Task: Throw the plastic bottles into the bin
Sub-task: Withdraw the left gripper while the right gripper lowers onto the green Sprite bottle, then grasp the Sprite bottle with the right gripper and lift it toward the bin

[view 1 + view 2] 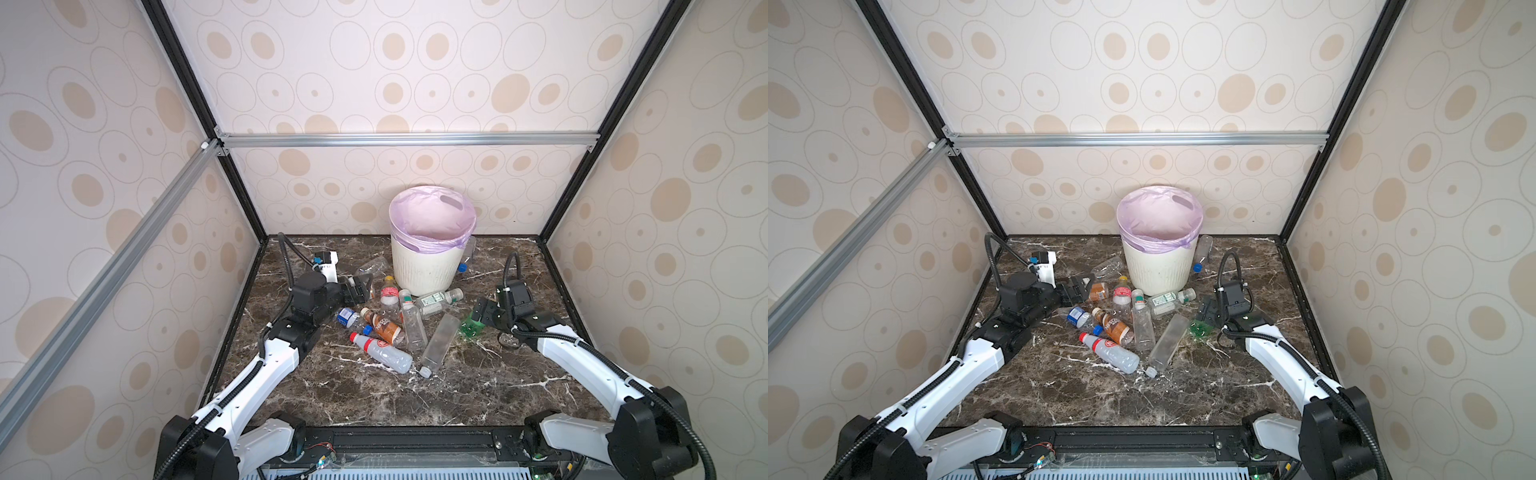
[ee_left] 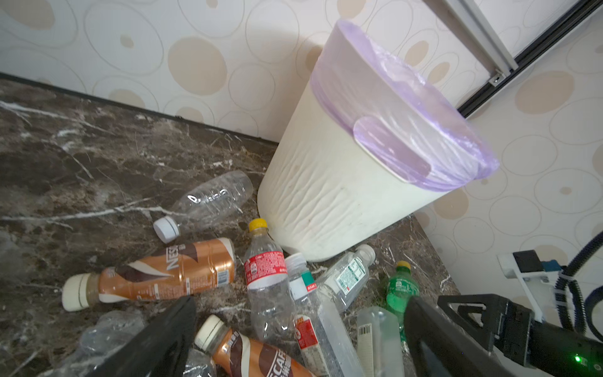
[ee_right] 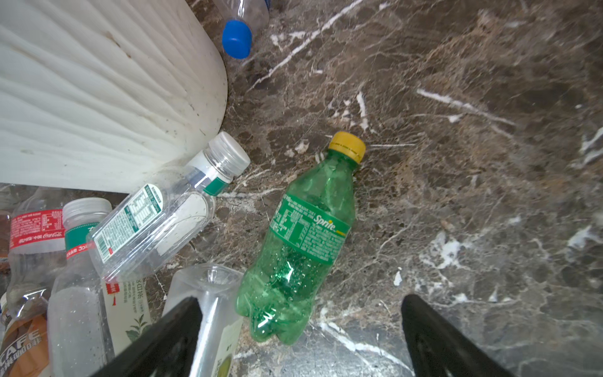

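The off-white ribbed bin (image 1: 428, 266) with its lilac liner stands at the back middle of the table. Several plastic bottles lie in a heap in front of it, among them a brown-orange one (image 1: 384, 326) and a red-white labelled one (image 1: 380, 351). My left gripper (image 2: 300, 303) is open above the heap's left side, holding nothing, and another brown-orange bottle (image 2: 169, 271) lies just beside it. My right gripper (image 3: 300, 302) is open over the base of the green bottle (image 3: 310, 235), which lies flat on the table right of the heap, its yellow cap pointing away.
A clear bottle with a blue cap (image 1: 465, 257) lies against the bin's right side. Patterned walls close in the dark marble table (image 1: 457, 395) on three sides. A long clear bottle (image 3: 208, 310) lies next to the green one, under one right finger.
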Robot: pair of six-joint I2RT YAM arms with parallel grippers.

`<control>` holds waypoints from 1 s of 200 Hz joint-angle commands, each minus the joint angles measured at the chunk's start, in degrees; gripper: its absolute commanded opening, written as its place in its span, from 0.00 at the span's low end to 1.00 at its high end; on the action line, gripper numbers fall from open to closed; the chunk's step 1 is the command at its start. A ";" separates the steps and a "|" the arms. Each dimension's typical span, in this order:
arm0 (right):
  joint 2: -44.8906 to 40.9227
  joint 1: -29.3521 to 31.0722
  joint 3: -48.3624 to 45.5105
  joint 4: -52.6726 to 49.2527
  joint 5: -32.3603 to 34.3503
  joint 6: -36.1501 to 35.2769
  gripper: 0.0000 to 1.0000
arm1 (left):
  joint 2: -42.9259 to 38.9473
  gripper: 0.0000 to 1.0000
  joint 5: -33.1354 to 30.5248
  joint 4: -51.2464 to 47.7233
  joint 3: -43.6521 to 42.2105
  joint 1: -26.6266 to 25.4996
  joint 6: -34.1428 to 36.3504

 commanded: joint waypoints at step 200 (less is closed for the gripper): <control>23.88 -6.97 5.29 6.88 -11.45 2.00 0.77 | 5.59 0.99 5.55 15.84 -7.09 -6.73 -6.62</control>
